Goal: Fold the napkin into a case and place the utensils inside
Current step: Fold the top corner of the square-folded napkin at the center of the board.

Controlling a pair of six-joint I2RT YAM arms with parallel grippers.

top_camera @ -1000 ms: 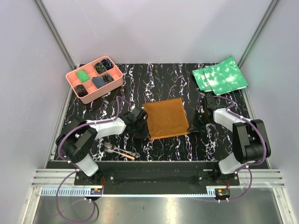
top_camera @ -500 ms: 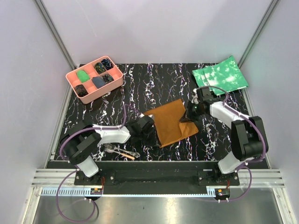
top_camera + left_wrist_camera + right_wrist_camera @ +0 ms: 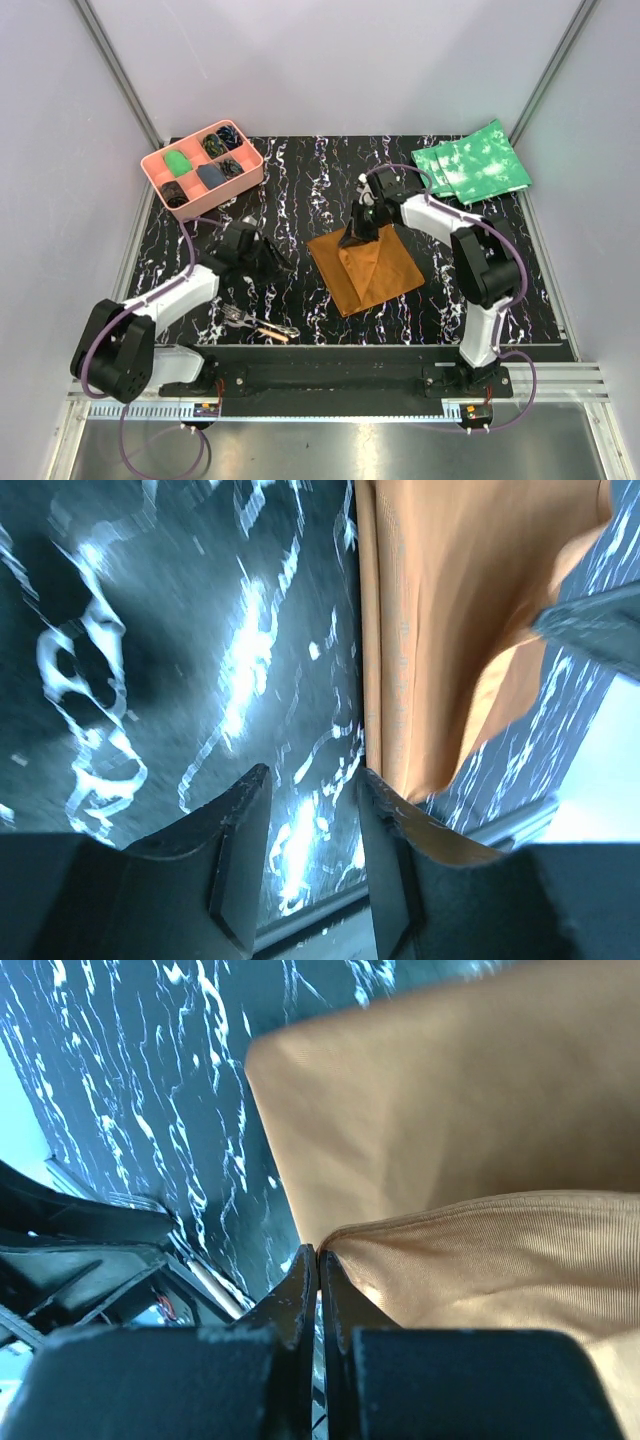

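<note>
Right pincer (image 3: 360, 222): clenched on the napkin (image 3: 368, 268), gripping its far corner. That corner is raised off the surface (image 3: 300, 190); the cloth hangs from it in a dark fold. The rest lies flat, turned like a diamond, mid-surface and slightly right of centre. Right wrist view confirms it: the tips of the right pincer (image 3: 318, 1285) are pressed together with a folded edge of the napkin (image 3: 450, 1130) pinched between them, and a lower layer is spread out beneath.

Left pincer (image 3: 275, 265): released, holding nothing. It sits low over bare surface, to the left of the napkin and apart from it in the top view. In the left wrist view the left pincer (image 3: 310, 860) has its fingers (image 3: 235, 850) apart with only marbled surface in the gap. The napkin (image 3: 450, 630) starts just beside the right-hand finger; I can't tell whether it touches.

Utensils (image 3: 258, 324): on the surface near the front edge, just in front of my left arm and well apart from the napkin. The fork (image 3: 235, 316) lies to the left and the piece with the orange-tan end (image 3: 278, 335) to its right, both flat.

Pink tray (image 3: 160, 165) at the far left corner. Green cloths (image 3: 470, 160) at the far right.
</note>
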